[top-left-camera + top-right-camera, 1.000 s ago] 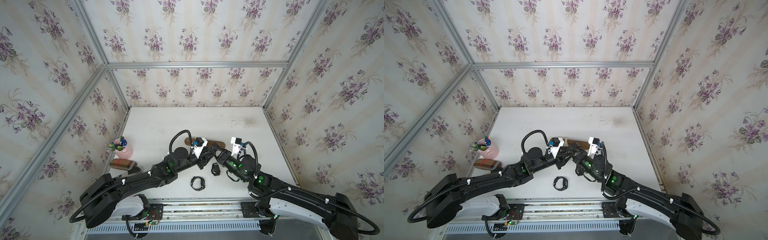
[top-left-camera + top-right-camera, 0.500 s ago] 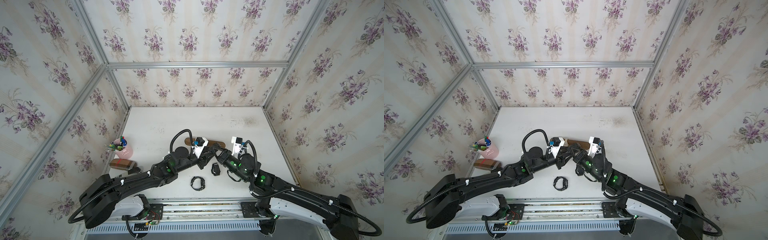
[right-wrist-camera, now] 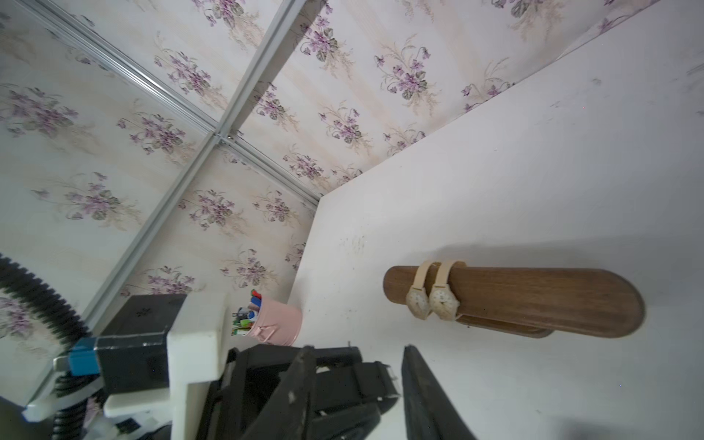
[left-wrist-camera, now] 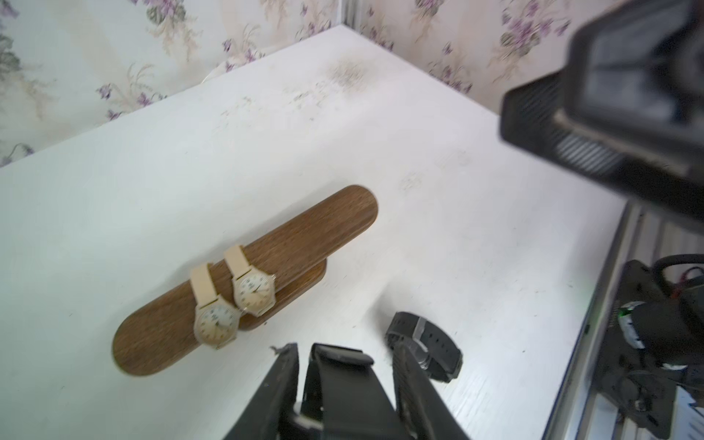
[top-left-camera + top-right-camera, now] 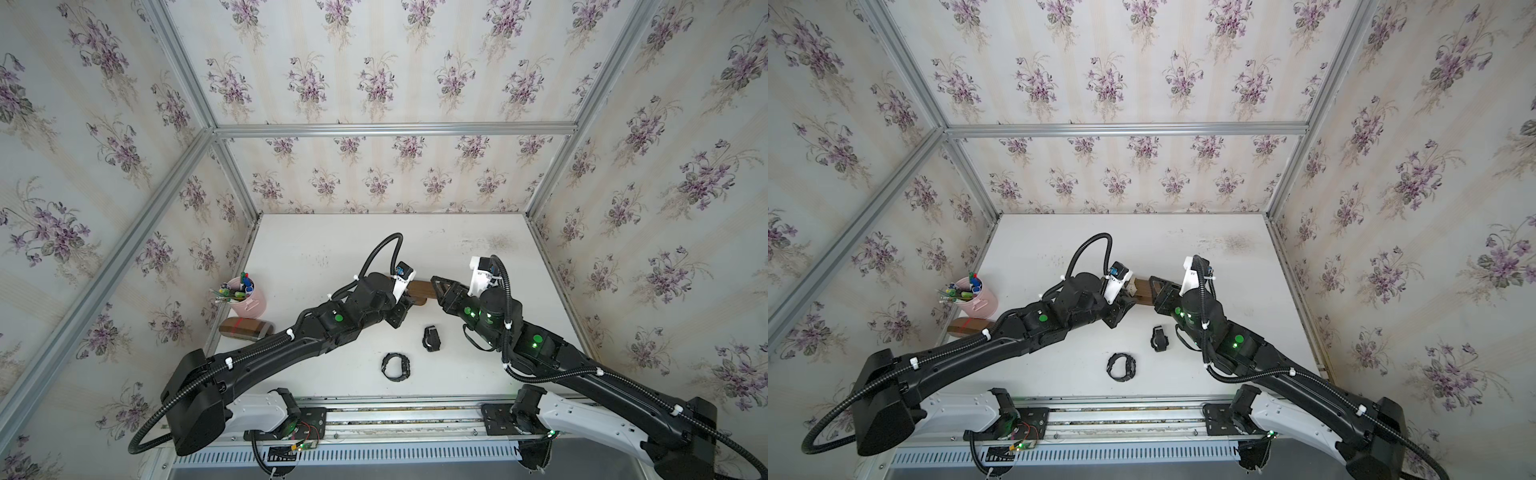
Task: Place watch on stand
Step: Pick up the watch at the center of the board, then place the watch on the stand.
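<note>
Left wrist view: the left fingers (image 4: 284,384) grip the black watch (image 4: 343,381), its strap pointing out along them, near the stand (image 4: 304,236) in the middle of the bench (image 4: 457,190). Right wrist view: the right fingers (image 3: 423,396) are spread, holding nothing. Both top views: the stand lies long-ways, side to side. I think the loop should slide over its bare end.

Counts: beige watch (image 4: 216,324) (image 4: 254,291) x2, black watch (image 5: 431,338) (image 5: 396,366) (image 4: 341,379) x3 (two loose on the table (image 5: 332,249), one held above it), stand (image 4: 324,224) x1, pink pen cup (image 5: 253,303) x1, brown box (image 5: 245,328) x1, robot arm (image 5: 270,357) (image 5: 602,374) x2.
</note>
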Controlling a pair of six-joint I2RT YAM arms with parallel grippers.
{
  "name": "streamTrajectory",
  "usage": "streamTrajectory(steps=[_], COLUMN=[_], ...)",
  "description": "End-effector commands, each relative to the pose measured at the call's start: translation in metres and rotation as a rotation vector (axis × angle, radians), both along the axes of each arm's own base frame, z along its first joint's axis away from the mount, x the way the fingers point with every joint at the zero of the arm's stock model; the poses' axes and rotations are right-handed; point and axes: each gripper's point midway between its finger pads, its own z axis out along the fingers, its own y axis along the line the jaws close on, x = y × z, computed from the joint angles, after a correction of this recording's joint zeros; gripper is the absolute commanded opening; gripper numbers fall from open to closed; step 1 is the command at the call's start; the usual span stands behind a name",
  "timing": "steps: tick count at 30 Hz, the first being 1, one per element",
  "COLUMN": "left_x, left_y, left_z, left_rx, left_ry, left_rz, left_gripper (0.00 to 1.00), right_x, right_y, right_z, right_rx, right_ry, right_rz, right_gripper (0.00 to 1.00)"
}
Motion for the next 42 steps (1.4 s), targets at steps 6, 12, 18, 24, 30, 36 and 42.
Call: streamTrajectory(steps=[6,12,18,24,30,36,42], left_x=[0.023,0.057,0.087,0.110,0.125,0.125,0.118], left_y=[0.076,0.122,0.140,0.131,0.111,0.098,0.094], left_z=[-0.038,-0.051,-0.061,-0.078,-0.086,-0.093,-0.101], left_rx=[0.316,0.425,0.427,0.435,0.419,0.406,0.425], left_ry=[0.228,0.326,0.375,0.444,0.498,0.551,0.585], left_rz=[0.194,0.383,0.458,0.438,0.389,0.339,0.308], left_gripper=[0.22,0.22,0.22,0.22,0.22,0.22,0.23], right_x=[0.025,0.037,0.043,0.044,0.044,0.045,0.048], right_y=[-0.041,-0.054,-0.054,-0.047,-0.041,-0.038,-0.036], right_z=[-0.061,-0.076,-0.089,-0.101,-0.114,-0.129,-0.134], right_rx=[-0.166,-0.233,-0.289,-0.304,-0.320,-0.350,-0.353], right_ry=[0.154,0.163,0.153,0.160,0.172,0.196,0.200], right_rz=[0.003,-0.019,-0.010,0.029,0.070,0.092,0.096], right_gripper=[0.43,0.54,0.64,0.71,0.73,0.73,0.73])
